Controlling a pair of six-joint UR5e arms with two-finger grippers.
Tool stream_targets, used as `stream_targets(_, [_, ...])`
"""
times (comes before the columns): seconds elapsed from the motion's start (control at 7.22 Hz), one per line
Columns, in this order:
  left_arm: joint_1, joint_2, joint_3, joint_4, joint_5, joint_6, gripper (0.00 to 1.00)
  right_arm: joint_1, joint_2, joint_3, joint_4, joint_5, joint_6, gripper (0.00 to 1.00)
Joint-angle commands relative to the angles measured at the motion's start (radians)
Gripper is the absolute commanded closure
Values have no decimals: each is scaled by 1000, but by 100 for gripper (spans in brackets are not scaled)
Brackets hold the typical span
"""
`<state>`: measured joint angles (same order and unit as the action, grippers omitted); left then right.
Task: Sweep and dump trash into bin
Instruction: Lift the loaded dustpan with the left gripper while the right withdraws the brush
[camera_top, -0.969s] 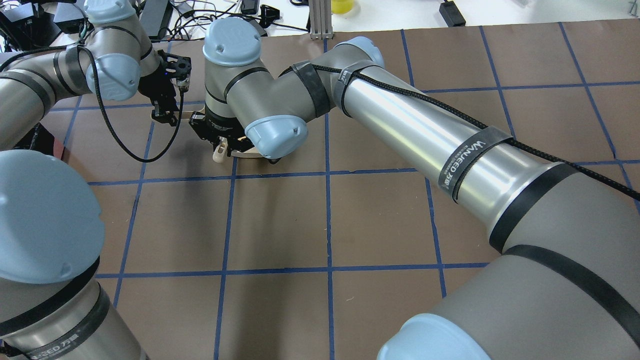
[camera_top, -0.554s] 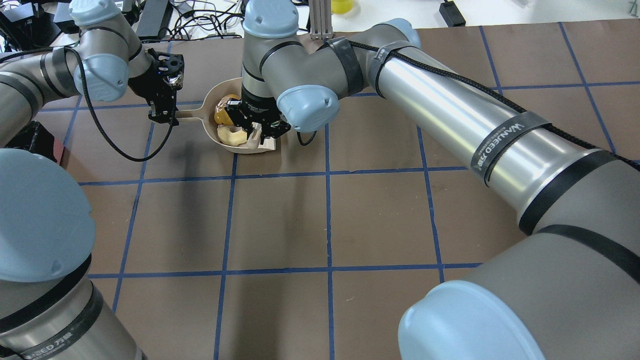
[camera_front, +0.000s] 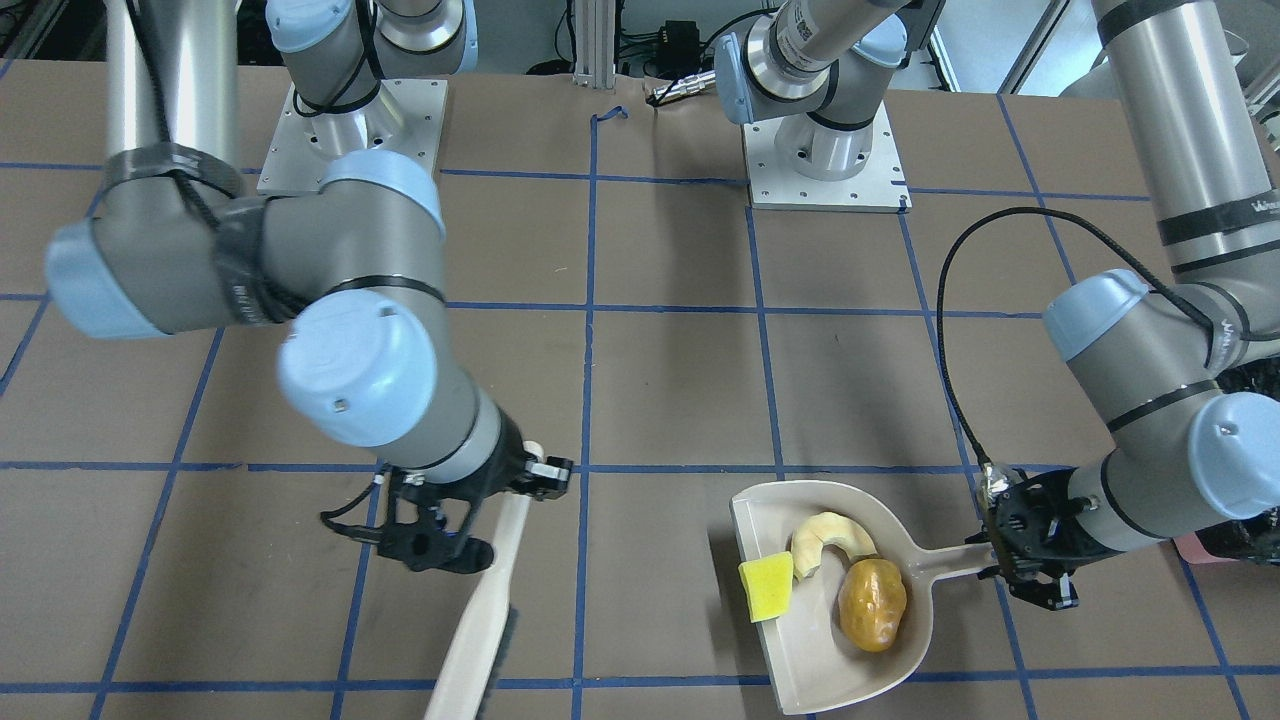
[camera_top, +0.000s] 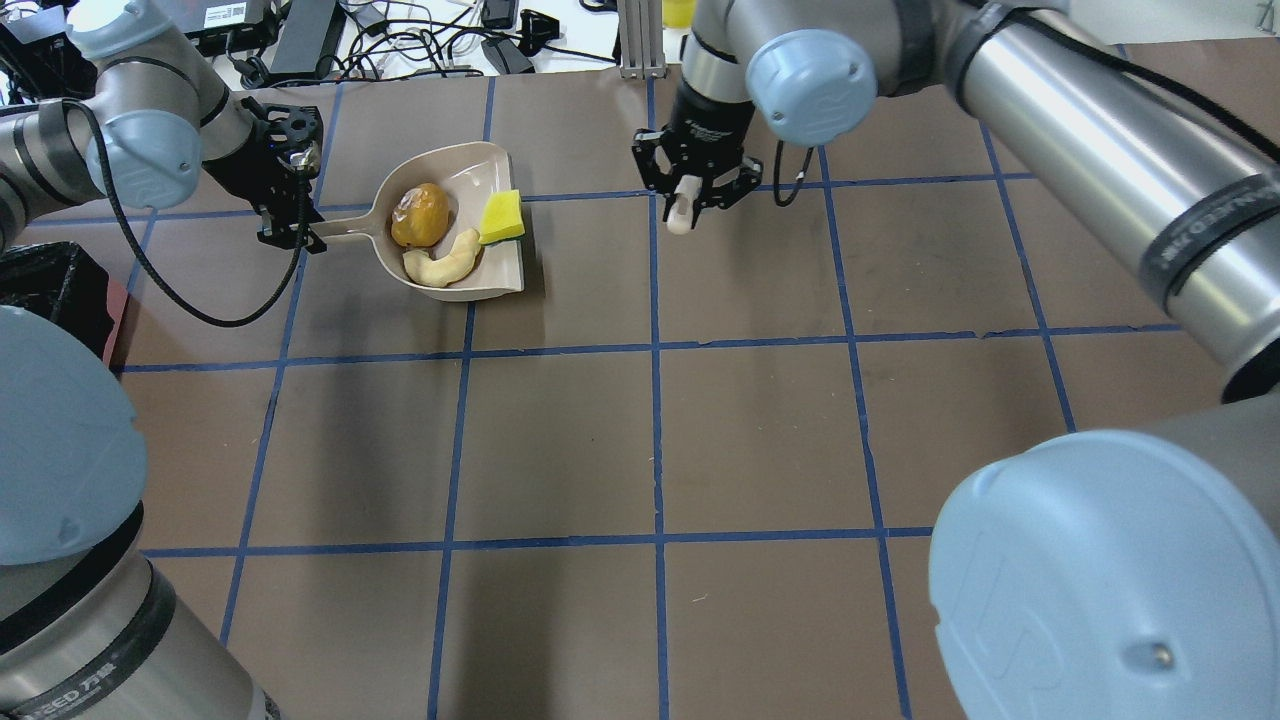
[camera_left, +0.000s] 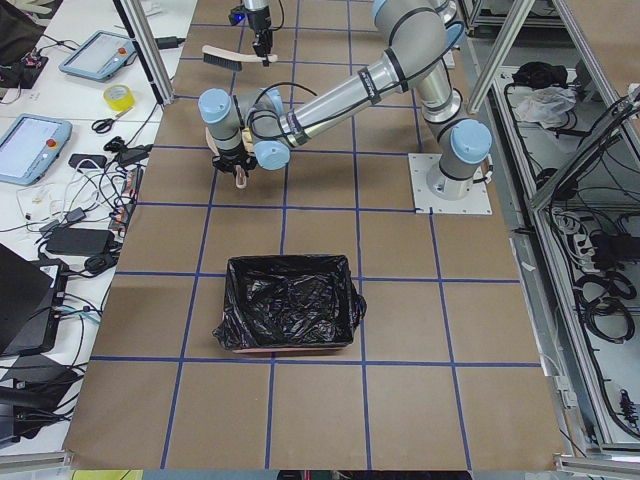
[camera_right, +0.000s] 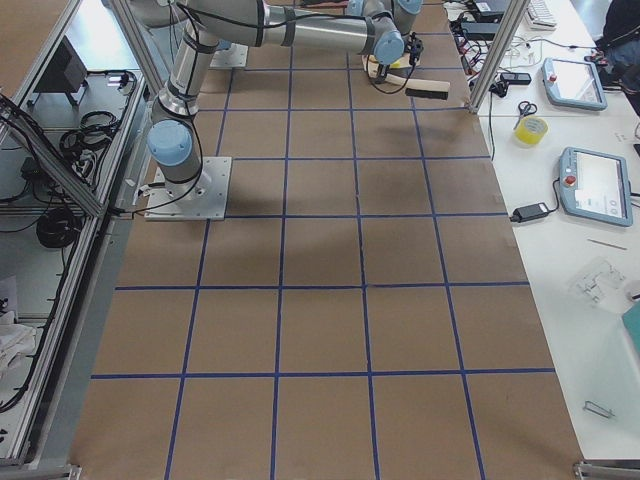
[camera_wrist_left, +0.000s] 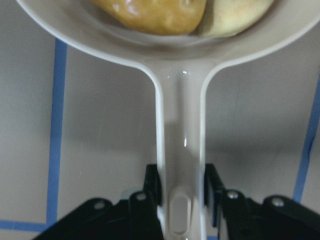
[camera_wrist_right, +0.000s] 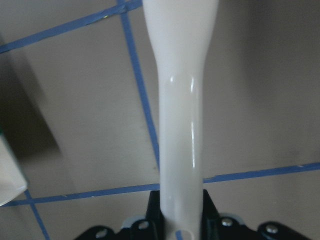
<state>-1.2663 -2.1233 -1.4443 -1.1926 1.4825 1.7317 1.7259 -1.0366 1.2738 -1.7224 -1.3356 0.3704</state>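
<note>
The beige dustpan (camera_top: 497, 277) is held above the table and holds all the trash: the yellow sponge wedge (camera_top: 502, 217), the golden-brown lump (camera_top: 420, 215) and the pale half-ring (camera_top: 443, 266). My left gripper (camera_top: 298, 232) is shut on the dustpan's handle (camera_wrist_left: 180, 150). My right gripper (camera_top: 692, 195) is shut on the beige hand brush's handle (camera_wrist_right: 182, 125) and holds the brush (camera_front: 480, 610) about one grid square to the right of the dustpan. The bin (camera_left: 290, 305), a pink box with a black bag, stands on the left side, and its corner shows in the overhead view (camera_top: 55, 290).
Brown table covering with blue tape grid. Cables and devices lie beyond the far table edge (camera_top: 400, 40). The right arm's upper links (camera_top: 1100, 120) span the right side of the overhead view. Arm bases (camera_front: 820, 150) sit on the robot's side.
My right gripper has carried the brush right, away from the dustpan, so the trash inside now shows uncovered. My left gripper and the dustpan have shifted slightly left and farther away.
</note>
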Motion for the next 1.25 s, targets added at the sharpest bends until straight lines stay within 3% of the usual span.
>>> stream_targets(0.0, [48, 61, 19, -79, -10, 38, 100, -167, -61, 60, 87, -32, -163, 100])
stream_targets(0.42, [213, 133, 40, -233, -114, 184, 100, -352, -184, 185, 130, -106, -390, 100])
stream_targets(0.83, [434, 112, 198, -443, -114, 435, 100, -440, -209, 269, 118, -259, -601, 100])
stream_targets(1.11, [537, 82, 322, -547, -105, 535, 100, -468, -191, 282, 112, -290, -676, 100])
